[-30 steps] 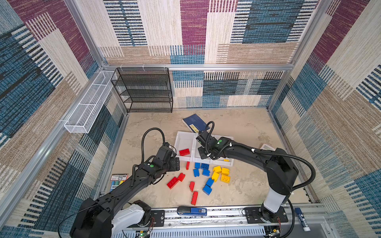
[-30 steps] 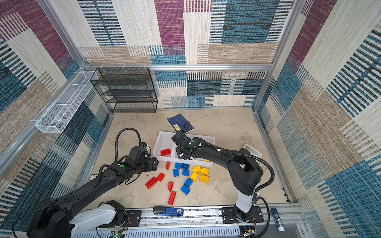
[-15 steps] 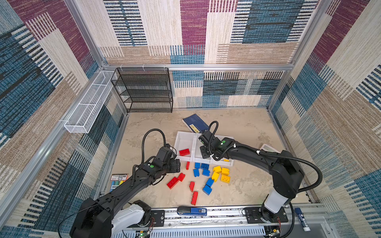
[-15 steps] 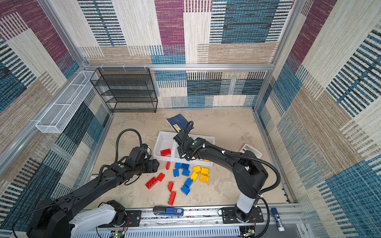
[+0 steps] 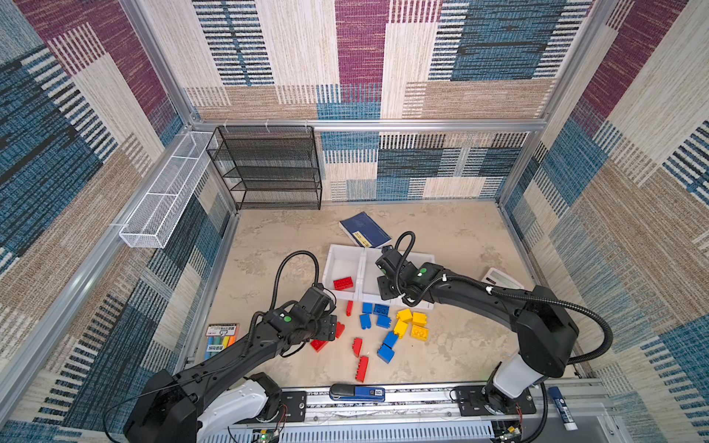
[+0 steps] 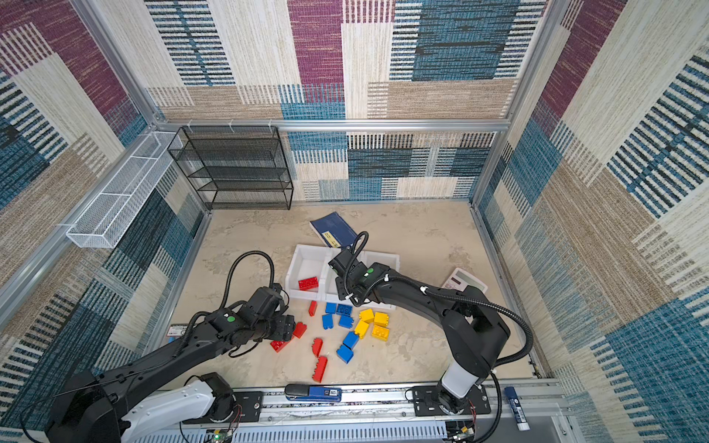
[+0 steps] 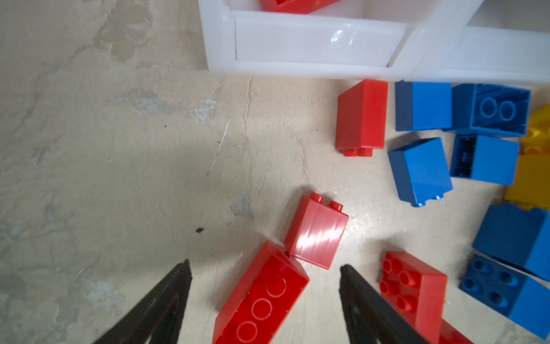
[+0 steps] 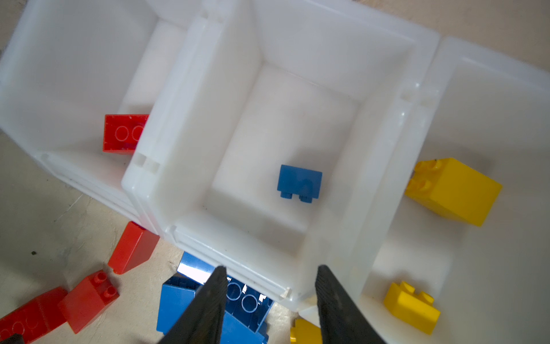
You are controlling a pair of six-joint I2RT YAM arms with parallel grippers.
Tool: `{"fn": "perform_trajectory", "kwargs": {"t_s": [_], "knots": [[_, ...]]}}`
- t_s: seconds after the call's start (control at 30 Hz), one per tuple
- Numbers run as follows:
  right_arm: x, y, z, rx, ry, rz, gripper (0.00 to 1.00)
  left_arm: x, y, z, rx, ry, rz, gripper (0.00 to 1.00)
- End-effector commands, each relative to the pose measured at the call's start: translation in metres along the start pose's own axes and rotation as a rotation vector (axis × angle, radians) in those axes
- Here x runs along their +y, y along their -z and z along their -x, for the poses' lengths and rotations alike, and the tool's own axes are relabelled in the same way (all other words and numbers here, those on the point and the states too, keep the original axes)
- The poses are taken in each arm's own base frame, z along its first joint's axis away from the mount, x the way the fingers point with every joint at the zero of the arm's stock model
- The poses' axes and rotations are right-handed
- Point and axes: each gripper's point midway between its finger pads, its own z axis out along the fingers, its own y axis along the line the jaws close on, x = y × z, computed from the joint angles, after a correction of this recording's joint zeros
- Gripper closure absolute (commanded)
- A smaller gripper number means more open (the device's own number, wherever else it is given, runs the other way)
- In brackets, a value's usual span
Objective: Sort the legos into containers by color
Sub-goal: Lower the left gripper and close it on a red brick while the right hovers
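Now: your left gripper [image 7: 265, 268] stands wide apart and empty, its jaws on either side of an upturned red oblong plastic brick [image 7: 262, 300] on the beige table [image 7: 119, 149]. Your right gripper [image 8: 269, 271] hangs parted, holding nothing, above the near wall of the middle white plastic bin [image 8: 312, 44], where one small blue studded brick [image 8: 299, 183] lies.

Red brick [image 7: 297, 4] inside the bin [image 7: 312, 44]: cut off by the wrist view's edge.
Blue brick [image 8: 299, 183]: covered by the right arm [image 5: 460, 291] in both top views.
Left claw [image 7: 264, 264]: fingers cut off by the wrist view's edge.
Marker pack [image 6: 179, 330]: partly covered by the left arm [image 6: 161, 358]; print too small to be read.
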Motion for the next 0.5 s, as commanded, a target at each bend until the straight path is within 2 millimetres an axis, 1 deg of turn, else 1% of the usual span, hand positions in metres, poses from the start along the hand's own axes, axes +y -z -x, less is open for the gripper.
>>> {"fn": "perform_trajectory", "kwargs": {"t_s": [0.0,0.23,0.47], "knots": [[0.004,0.002,0.003,-0.015,-0.026,0.022,0.49,0.005,-0.003,-0.010,0.038,-0.016,0.046,0.20],[0.003,0.001,-0.001,-0.001,-0.025,0.022,0.49,-0.003,-0.006,-0.018,0.070,-0.060,0.039,0.23],[0.003,0.002,-0.004,0.004,-0.026,0.026,0.49,-0.006,-0.014,-0.027,0.116,-0.080,0.044,0.29]]}}
